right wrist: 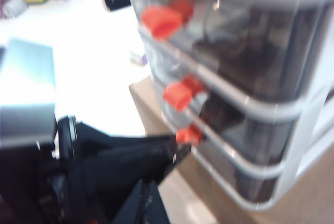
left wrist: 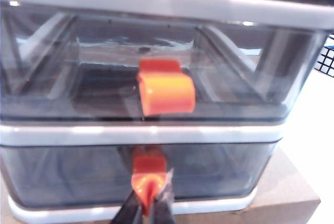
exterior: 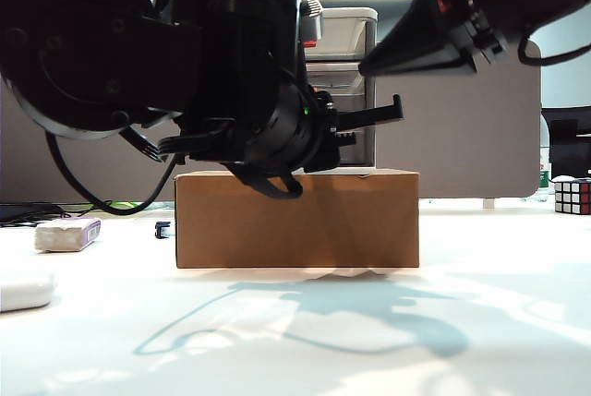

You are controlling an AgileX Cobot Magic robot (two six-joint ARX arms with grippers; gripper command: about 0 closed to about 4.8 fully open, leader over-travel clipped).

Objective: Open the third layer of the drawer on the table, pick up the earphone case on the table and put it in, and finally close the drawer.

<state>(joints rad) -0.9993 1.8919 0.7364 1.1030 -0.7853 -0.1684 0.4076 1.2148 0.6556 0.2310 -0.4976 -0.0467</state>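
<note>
Both grippers are near the drawer [left wrist: 156,130]: left gripper [left wrist: 150,205] is pinching the third layer's handle [left wrist: 148,174]; right gripper is shut on nothing.

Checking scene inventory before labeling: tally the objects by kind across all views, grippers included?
Drawers in the unit: 3
Red-orange handles: 3
Cardboard box: 1
Earphone case: 1
Whitish block with purple edge: 1
Puzzle cube: 1
Grippers: 2, left gripper shut on the lowest handle, right gripper raised near the drawer unit
Total: 12
</note>
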